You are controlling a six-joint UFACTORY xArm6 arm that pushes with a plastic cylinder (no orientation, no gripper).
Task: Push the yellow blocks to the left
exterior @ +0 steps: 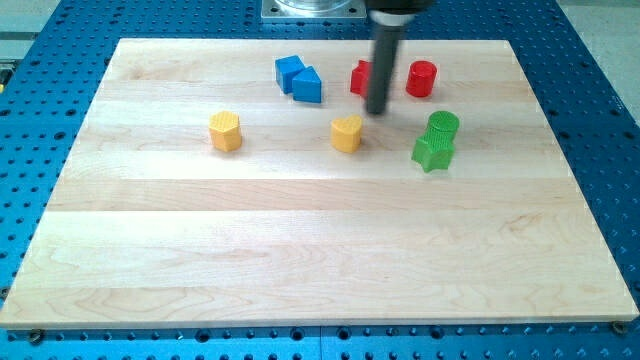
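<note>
Two yellow blocks lie on the wooden board (300, 240). A yellow hexagonal block (226, 131) sits left of centre. A yellow heart-shaped block (347, 133) sits near the middle. My tip (377, 111) is the lower end of the dark rod, which comes down from the view's top. The tip stands just up and to the right of the heart-shaped yellow block, a small gap apart. It is far to the right of the hexagonal one.
Two blue blocks (299, 78) touch each other above the yellow ones. A red block (361, 77) is partly behind the rod; a red cylinder (422, 78) lies to its right. A green cylinder (442, 125) and a green star-like block (432, 152) sit together at right.
</note>
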